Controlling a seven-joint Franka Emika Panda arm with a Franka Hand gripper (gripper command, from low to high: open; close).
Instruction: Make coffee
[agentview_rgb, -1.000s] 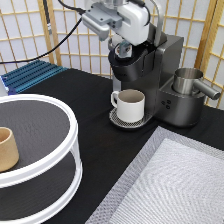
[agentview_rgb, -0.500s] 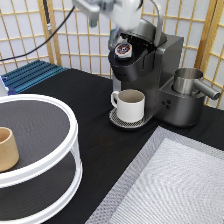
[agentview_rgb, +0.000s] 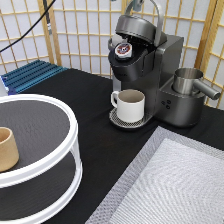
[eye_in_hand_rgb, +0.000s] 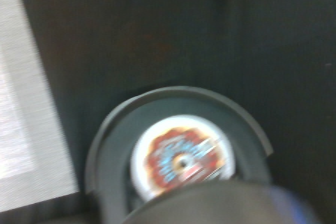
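The coffee pod (agentview_rgb: 123, 49), white with a dark red-brown foil top, sits in the open pod holder of the dark grey coffee machine (agentview_rgb: 165, 80). The machine's lid (agentview_rgb: 137, 27) is raised above it. A white handled mug (agentview_rgb: 129, 105) stands on the machine's drip tray under the spout. The gripper is out of the exterior view. The wrist view looks down on the pod (eye_in_hand_rgb: 182, 160) in its round holder, partly covered by a dark blurred shape.
A white two-tier round shelf (agentview_rgb: 45, 165) fills the exterior view's bottom left, with a tan handleless cup (agentview_rgb: 7, 148) on its upper tier. A metal pitcher (agentview_rgb: 189, 82) sits on the machine's right side. A grey mat (agentview_rgb: 170, 185) lies at the bottom right. A blue rack (agentview_rgb: 30, 75) is at the left.
The arm and gripper have lifted up and out of the exterior view, leaving the pod in the open holder. The mug and machine have not moved.
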